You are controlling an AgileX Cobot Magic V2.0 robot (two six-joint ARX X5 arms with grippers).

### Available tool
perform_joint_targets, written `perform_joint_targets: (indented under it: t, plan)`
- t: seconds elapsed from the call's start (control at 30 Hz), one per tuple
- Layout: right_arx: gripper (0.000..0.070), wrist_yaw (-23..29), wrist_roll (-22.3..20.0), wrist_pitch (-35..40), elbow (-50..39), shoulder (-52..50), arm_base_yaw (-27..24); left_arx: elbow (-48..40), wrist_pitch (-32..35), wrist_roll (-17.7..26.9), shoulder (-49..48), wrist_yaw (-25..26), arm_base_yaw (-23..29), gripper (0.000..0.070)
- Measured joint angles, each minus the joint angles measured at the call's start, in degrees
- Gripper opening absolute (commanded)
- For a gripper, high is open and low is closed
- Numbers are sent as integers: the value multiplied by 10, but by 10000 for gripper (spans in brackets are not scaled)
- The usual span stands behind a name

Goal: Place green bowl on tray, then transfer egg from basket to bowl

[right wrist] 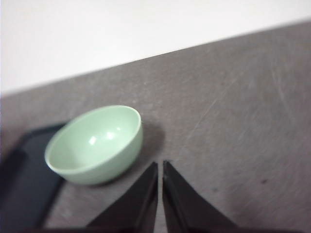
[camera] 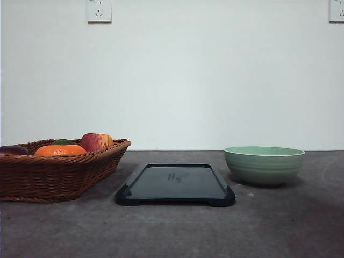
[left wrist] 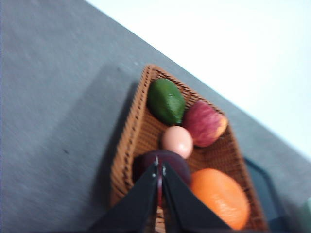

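A dull grey worktop stretches ahead of me, faintly scuffed, and ends at a plain white wall with two sockets, one upper left and one at the upper right corner.

The black tray lies flat in the middle of the worktop, bare apart from faint print. The green bowl stands upright on the worktop just to the right of the tray, not on it, and apart from it in the front view. From my right wrist the bowl's inside looks bare, with the tray's edge close beside it.

The wicker basket sits to the left of the tray. From my left wrist I see the egg lying in the middle of the basket, among a green fruit, a red apple, an orange and a dark purple fruit.

My left claw hangs short of the basket with its fingers pressed together, holding nothing. My right claw hangs over bare worktop beside the bowl, fingers likewise pressed together and holding nothing.
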Motion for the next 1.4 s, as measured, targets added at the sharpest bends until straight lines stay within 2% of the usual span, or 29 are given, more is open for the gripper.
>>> perform_joint_targets:
  t: [0.07, 0.2, 0.3, 0.4, 0.57, 0.77, 0.97, 1.13, 1.4]
  plan:
    - [9, 0, 52, 10, 0, 0, 0, 0, 1, -43, 0, 3, 0, 0]
    - [9, -5, 93, 66, 0, 0, 0, 0, 33, -73, 1, 8, 0, 0]
    - [8, -15, 103, 128, 0, 0, 0, 0, 100, -72, 0, 8, 0, 0]
    - [8, -29, 106, 127, 6, 0, 0, 0, 142, -71, 0, 8, 0, 0]
    - [8, -45, 104, 71, 46, 28, 0, 19, 109, -26, 7, 8, 0, 0]
    - [8, -95, 63, 33, 116, 109, 0, 101, 41, 46, 55, 8, 0, 0]
    - [8, -114, -12, -29, 205, 225, 0, 179, -28, 99, 132, 14, 0, 0]
    - [8, -134, -62, -46, 258, 332, 0, 252, -75, 145, 213, 27, 0, 0]
    - [8, -150, -78, -99, 347, 500, 1, 330, -136, 175, 366, 74, 0, 0]
